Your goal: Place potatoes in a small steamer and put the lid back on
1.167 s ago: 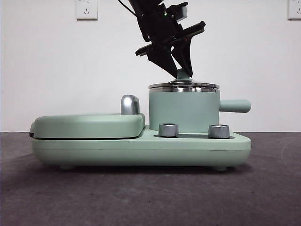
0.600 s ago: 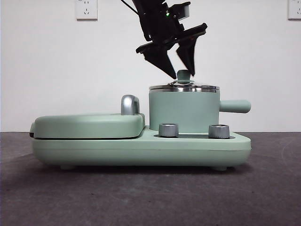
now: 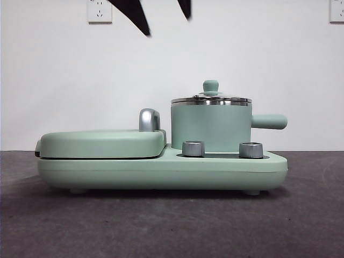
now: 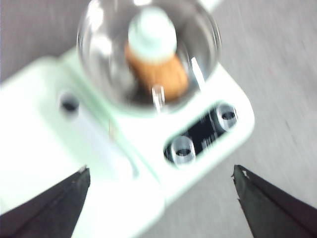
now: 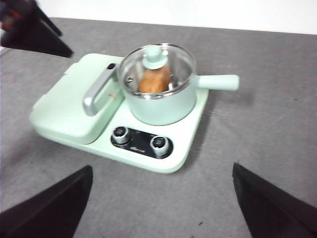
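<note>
- The left gripper point(image 4: 161, 171) hangs high above the cooker, its two black jaws spread wide apart with nothing between them; from the front, only two dark tips point(image 3: 161, 13) show at the top edge, well above the pot.
- The right gripper point(image 5: 161, 171) waits farther back, looking down at the whole appliance from a distance, its jaws likewise wide apart and empty.
- Below and to the right of the left gripper stands the small steamer point(image 3: 210, 128), a mint-green pot with a steel rim and a stubby side handle point(image 3: 269, 121).
- The lid point(image 5: 176, 64) sits flat and closed on the steamer's rim, its small green knob point(image 3: 210, 86) upright at the centre.
- Through the glass, one orange-brown potato point(image 5: 154, 82) lies inside the steamer, partly hidden by the knob; the left wrist view shows it too, though blurred.
- The steamer stands on the right part of a mint-green cooker base point(image 3: 161, 172); beside it, on the left part, lies a flat green griddle cover point(image 3: 102, 142) with one chrome handle point(image 3: 149, 119).
- Two silver dials point(image 3: 193, 149) sit side by side on the base in front of the steamer.
- By count: one steamer, one lid, one potato, one griddle cover, two dials.
- The cooker rests on a dark grey table point(image 3: 172, 226) with a matte, slightly mottled surface.
- Behind it is a plain white wall with two sockets, one point(image 3: 99, 11) near each top corner.
</note>
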Controlling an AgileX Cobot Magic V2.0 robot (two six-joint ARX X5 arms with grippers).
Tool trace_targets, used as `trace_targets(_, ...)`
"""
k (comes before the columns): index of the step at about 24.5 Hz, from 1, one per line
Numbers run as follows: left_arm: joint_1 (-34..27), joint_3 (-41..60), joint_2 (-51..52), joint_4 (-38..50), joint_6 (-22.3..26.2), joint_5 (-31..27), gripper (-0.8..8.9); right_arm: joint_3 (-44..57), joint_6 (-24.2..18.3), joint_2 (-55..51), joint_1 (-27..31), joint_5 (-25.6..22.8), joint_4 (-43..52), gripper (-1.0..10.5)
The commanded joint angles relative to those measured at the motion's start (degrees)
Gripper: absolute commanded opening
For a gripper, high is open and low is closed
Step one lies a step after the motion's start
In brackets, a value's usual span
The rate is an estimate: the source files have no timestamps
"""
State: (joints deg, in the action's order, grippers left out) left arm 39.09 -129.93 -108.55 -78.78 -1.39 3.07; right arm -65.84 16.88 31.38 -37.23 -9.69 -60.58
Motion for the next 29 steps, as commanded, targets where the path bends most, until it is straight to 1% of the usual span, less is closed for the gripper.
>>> trace_targets(1,1.2,-1.2,3.9,-2.8,-1.6,-0.1,4.62,-0.4,0.6,0.4,-0.5,2.3,0.6,4.5)
trace_targets(2,1.7,0.0,6.6,-3.2,-1.9,-0.1,4.62,-0.4,0.4,0.4,-0.5,3.5,0.6,4.5)
trace_targets(4,2.4,5.8,12.2,-1.7,-2.1,-0.1,4.62,-0.4,-0.3,0.4,-0.5,5.3,0.6,4.5)
trace_targets(6,3.2,13.9,18.2,1.4,-2.6,-0.1,4.62,-0.4,-1.4,0.4,-0.5,6.9,0.6,4.5)
trace_targets(11,3.7,40.0,36.5,15.3,-4.3,-0.1,4.61,-0.4,-2.6,0.7,-0.5,8.9,0.6,4.5)
trace_targets(15,3.7,58.2,52.4,24.7,-7.5,-0.1,4.59,-0.2,-3.7,1.3,-0.5,11.5,0.6,4.5)
trace_targets(19,3.7,69.5,64.5,29.2,-7.5,-0.1,4.59,0.5,-4.4,1.8,-0.5,13.6,0.6,4.5)
trace_targets(21,3.7,73.2,69.0,31.0,-7.7,-0.1,4.59,0.8,-4.5,2.3,-0.5,14.3,0.6,4.5)
trace_targets(23,3.7,75.3,72.0,32.2,-9.0,-0.1,4.55,0.9,-4.5,2.4,-0.5,14.3,0.5,4.5)
trace_targets(24,3.7,75.8,73.1,32.3,-9.8,-0.1,4.29,0.9,-4.5,2.6,-0.5,14.3,0.7,4.5)
trace_targets(25,3.7,75.8,73.7,32.2,-10.1,-0.1,3.82,0.9,-4.5,2.7,-0.5,14.3,0.8,4.4)
trace_targets(26,3.7,75.8,74.2,32.2,-10.1,-0.1,2.84,0.9,-4.5,2.7,-0.5,14.5,0.8,3.5)
trace_targets(27,3.7,75.8,74.6,32.2,-10.1,-0.1,1.13,0.9,-4.8,2.7,-0.5,15.1,0.7,1.5)
trace_targets(28,3.7,75.8,74.9,32.2,-10.0,-0.1,-0.24,0.9,-5.4,2.7,-0.5,15.8,0.7,-0.4)
trace_targets(29,3.7,75.8,74.9,32.4,-10.0,-0.2,0.2,0.9,-5.7,2.7,-0.5,15.8,0.8,0.3)
